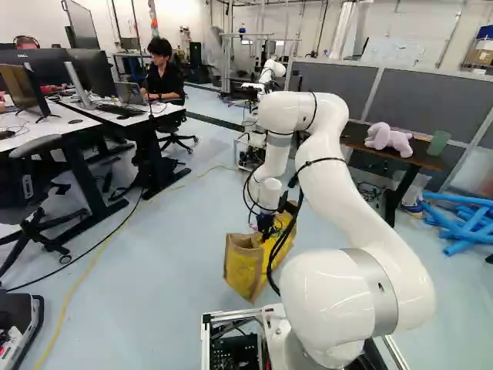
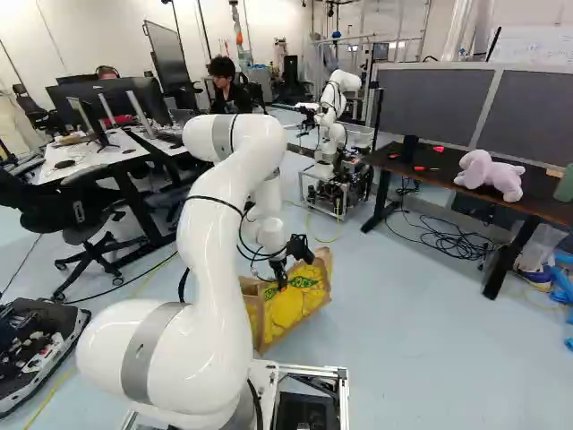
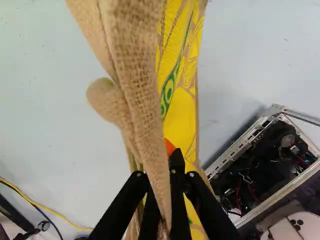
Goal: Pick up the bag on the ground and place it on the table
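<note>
In the right base view my gripper [image 2: 282, 278] is at the top of the yellow and tan bag [image 2: 294, 309], ahead of the base. Burlap cloth of the bag [image 3: 137, 75] runs between the fingers of the gripper [image 3: 161, 167] in the wrist view, and they are shut on it. One orange pad [image 3: 169, 147] shows beside the cloth; the other fingertip is mostly hidden by it. The bag's yellow printed side faces the right base view. A dark-topped table [image 2: 416, 161] stands farther ahead, to the right of the bag.
A pink plush elephant [image 2: 491, 175] and a green container [image 1: 438, 143] are on the dark table. Another robot [image 2: 333, 112] stands beyond the bag. Blue tubes [image 1: 458, 223] lie on the floor at the right. White desks [image 1: 69, 116] and a chair [image 1: 35, 185] are at the left.
</note>
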### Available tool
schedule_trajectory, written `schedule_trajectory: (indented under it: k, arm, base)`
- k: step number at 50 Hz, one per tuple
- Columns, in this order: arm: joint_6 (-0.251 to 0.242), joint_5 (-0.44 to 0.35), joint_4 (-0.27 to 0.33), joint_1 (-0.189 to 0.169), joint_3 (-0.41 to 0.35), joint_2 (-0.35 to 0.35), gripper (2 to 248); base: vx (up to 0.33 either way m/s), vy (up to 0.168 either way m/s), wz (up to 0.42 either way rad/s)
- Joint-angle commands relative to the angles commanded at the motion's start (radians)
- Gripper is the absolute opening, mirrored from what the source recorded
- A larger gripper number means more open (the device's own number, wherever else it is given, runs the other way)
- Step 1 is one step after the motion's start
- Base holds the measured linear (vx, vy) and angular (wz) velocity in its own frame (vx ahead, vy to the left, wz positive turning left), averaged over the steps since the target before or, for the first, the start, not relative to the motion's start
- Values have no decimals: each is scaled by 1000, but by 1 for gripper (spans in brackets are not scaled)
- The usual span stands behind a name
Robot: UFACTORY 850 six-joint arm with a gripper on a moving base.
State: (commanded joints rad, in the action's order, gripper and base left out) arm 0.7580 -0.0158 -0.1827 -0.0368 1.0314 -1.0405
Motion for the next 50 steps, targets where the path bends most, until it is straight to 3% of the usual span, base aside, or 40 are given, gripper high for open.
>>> schedule_trajectory:
  k: [21, 50]
  arm:
    - [0, -21, 0, -15, -125, 105, 21]
    - [0, -21, 0, -21, -215, 233, 21]
  base:
    - [0, 0, 0]
    - [0, 0, 0]
